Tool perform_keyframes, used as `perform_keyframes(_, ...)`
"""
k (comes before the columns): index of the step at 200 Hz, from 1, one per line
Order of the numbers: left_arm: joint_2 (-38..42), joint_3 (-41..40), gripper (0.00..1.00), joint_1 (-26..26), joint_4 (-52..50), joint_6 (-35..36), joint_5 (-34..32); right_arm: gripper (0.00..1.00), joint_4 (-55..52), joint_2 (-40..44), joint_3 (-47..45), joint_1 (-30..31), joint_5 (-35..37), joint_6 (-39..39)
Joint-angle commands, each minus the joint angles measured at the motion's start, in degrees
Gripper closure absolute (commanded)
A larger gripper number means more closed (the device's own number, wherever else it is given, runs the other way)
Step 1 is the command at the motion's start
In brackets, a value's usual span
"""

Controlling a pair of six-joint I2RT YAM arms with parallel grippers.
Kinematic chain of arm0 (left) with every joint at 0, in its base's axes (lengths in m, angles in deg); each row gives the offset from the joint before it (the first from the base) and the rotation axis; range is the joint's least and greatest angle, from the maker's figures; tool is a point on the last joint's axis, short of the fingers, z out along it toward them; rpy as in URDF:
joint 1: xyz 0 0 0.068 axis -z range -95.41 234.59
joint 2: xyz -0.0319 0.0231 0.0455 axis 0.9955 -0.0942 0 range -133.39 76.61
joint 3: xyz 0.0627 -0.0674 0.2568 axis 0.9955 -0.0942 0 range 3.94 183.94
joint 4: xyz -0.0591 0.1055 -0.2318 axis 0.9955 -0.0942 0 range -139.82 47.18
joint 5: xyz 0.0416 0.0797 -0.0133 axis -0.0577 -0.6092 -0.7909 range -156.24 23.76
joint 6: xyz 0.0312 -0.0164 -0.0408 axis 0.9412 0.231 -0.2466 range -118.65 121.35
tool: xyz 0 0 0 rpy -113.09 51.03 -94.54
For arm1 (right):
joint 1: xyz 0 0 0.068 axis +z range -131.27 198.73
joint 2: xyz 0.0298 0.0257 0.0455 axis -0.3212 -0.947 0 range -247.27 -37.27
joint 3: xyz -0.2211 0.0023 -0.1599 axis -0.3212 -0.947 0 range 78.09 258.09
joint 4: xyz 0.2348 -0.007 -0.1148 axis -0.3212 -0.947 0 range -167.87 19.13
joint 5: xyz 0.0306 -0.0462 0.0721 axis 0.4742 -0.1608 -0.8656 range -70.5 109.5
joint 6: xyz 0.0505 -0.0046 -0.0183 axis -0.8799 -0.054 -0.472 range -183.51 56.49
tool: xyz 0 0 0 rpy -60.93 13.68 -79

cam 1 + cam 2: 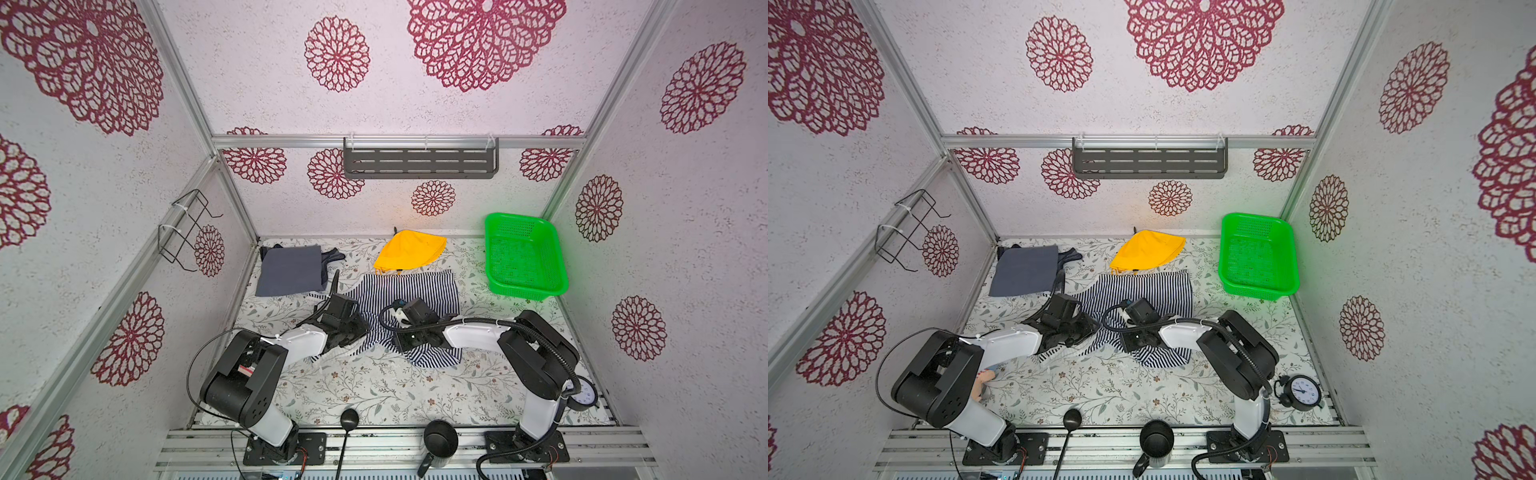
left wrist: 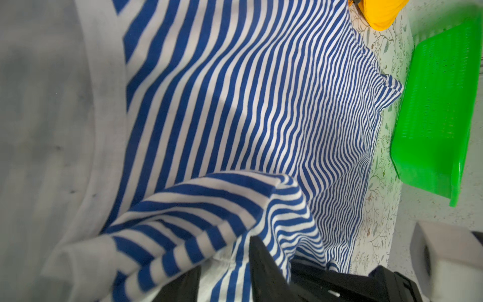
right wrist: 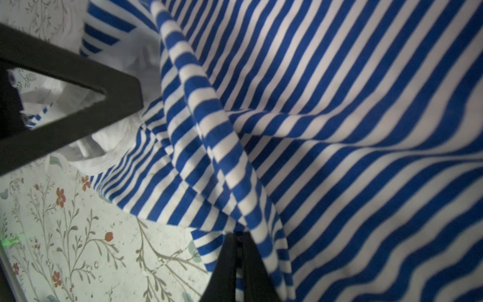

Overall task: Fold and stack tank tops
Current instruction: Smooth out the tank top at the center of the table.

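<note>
The striped tank top (image 1: 409,291) (image 1: 1142,286) lies rumpled on the middle of the flowered table, its near end bunched under both wrists. My left gripper (image 2: 226,255) (image 1: 351,330) is at the top's near left part, with a fold of striped cloth (image 2: 235,104) and white trim filling the gap between its black fingers. My right gripper (image 3: 236,239) (image 1: 409,336) is shut on the middle of the striped cloth's near part, which rises from the table there. The grey-blue tank top (image 1: 289,270) (image 1: 1025,270) lies folded at the back left.
A yellow hat (image 1: 409,249) touches the striped top's far edge. A green basket (image 1: 528,291) stands at the back right. A black ladle (image 1: 349,419), a black mug (image 1: 440,436) and an alarm clock (image 1: 1304,390) sit along the front edge.
</note>
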Motion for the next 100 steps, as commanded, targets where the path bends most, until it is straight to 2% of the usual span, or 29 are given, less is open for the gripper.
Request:
perform_keyframes(1,-1.0,1.8,0.70,0.4,0.1,0.4,0.2,0.90,-1.8,0.9,-0.9,-0.3,-0.3,-0.4)
perform_keyframes(24,-1.1,2.5,0.72,0.4,-0.8,0.9,0.2,0.90,-1.8,0.8,-0.8,-0.4,-0.4,-0.3)
perform_keyframes(48,-0.9,2.5,0.84,0.4,-1.1,0.9,0.2,0.90,-1.8,0.7,-1.0,-0.4,-0.3,-0.3)
perform_keyframes(61,-0.8,2.5,0.85,0.4,-1.2,0.9,0.4,0.90,-1.7,0.7,-1.1,-0.4,-0.3,-0.4)
perform_keyframes(100,-0.1,3.0,1.00,0.4,-2.6,1.3,0.6,0.90,-1.7,0.8,-1.1,-0.4,-0.3,-0.4)
